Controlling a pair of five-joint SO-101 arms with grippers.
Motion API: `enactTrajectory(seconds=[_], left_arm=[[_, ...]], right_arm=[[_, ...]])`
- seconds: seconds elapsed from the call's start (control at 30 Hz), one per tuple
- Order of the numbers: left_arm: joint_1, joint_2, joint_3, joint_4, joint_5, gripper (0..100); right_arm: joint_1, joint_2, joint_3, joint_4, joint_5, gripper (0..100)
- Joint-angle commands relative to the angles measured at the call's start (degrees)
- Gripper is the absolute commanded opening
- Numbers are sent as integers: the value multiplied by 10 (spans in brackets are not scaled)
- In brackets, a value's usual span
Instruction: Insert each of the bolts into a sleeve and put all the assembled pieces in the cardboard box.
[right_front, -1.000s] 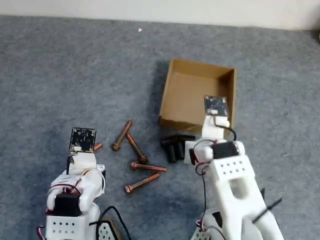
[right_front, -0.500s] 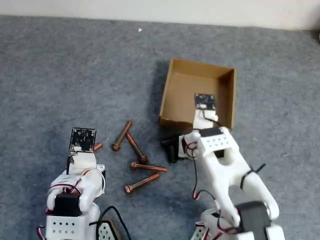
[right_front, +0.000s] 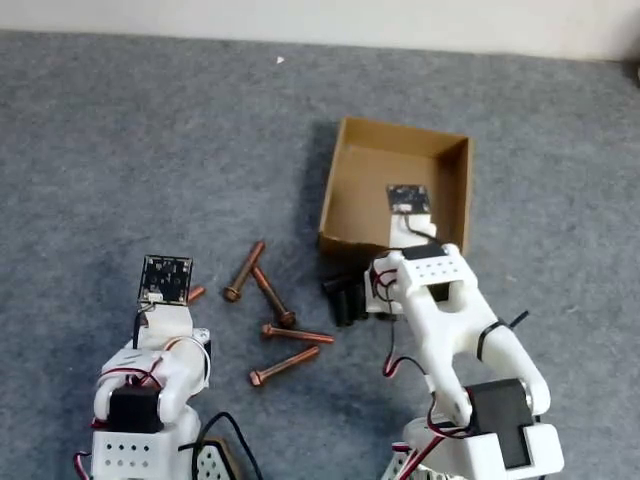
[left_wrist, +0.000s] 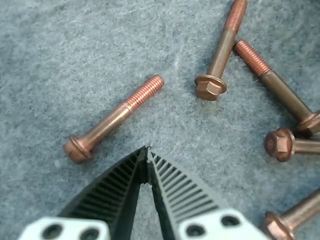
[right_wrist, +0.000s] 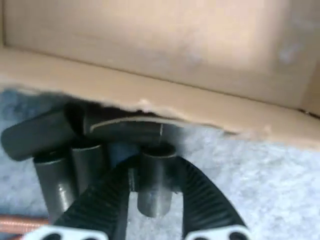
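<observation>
**While the left gripper hangs shut, the right gripper straddles a sleeve**

Where the high view looks down on the grey carpet, the cardboard box sits right of centre, its top open. Black sleeves lie bunched against its near wall, and the right arm leans over them. Left of them, four copper bolts lie scattered. A fifth pokes out beside the left arm.

In the left wrist view, the jaws are closed tip to tip with nothing between them. They hang above bare carpet just beside one bolt, and four more lie farther off.

In the right wrist view, the jaws stand parted, one finger on each side of a sleeve lying on the carpet. Two more sleeves lie beside it, and others lie crosswise against the box wall.
</observation>
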Motion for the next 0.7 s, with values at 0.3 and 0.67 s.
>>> enactTrajectory(seconds=[0.3,0.67], left_arm=[[-8,-5,-43,3,4,6],[-4,0,-145,4,-61,6]], right_arm=[[-11,-283,25,113,-40,4],[-10,-507,145,99,-187,4]])
